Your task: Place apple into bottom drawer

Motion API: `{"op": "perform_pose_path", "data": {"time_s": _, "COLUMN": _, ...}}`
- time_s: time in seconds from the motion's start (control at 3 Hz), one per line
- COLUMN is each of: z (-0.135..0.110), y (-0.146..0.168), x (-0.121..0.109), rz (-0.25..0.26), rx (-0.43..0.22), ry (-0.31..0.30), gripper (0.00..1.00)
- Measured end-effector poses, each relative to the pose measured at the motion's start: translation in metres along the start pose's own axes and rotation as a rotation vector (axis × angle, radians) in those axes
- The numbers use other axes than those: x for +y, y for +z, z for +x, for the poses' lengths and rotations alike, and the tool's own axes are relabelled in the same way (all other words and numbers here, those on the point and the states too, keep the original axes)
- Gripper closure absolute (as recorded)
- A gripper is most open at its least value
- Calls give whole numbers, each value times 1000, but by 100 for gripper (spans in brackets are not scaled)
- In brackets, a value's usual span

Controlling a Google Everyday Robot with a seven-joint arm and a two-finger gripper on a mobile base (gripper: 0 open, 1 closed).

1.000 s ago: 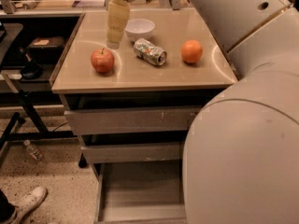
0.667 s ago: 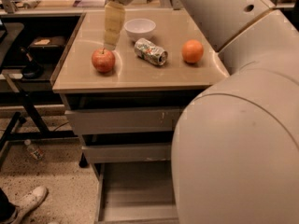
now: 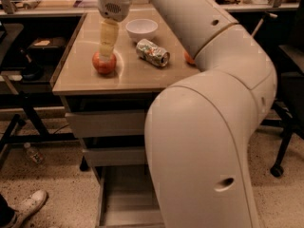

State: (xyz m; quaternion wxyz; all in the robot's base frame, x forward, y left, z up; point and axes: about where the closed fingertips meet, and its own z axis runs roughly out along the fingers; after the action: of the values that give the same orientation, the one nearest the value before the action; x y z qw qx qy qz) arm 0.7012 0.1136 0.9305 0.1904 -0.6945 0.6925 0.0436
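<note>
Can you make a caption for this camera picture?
Gripper at the apple on the cabinet top; bottom drawer open below.

**A:** What crowds the gripper point(image 3: 107, 54)?

**B:** It hangs right over the apple point(image 3: 104, 64), near the left front of the cabinet top point(image 3: 80, 82). There is bare surface to the left and in front. A crushed can point(image 3: 153, 52) lies close on the right, and a white bowl point(image 3: 141, 28) sits behind that.

**A:** And the bottom drawer point(image 3: 124, 201)?

**B:** It stands pulled out, and the left part of its tray is open from above. The robot's own arm point(image 3: 209, 127) blocks its right side and hides most of the orange point(image 3: 188, 58).
</note>
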Motion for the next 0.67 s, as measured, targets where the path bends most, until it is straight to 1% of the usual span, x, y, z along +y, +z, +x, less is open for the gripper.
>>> {"op": "perform_pose_path", "data": {"time_s": 0.33, "z": 3, "y": 29, "x": 2, "rz": -52, "rx": -3, "ry": 7, "gripper": 0}}
{"op": "perform_pose_path", "data": {"time_s": 0.67, "z": -1, "y": 32, "x": 0, "rz": -41, "rx": -11, "ry": 5, "gripper": 0}}
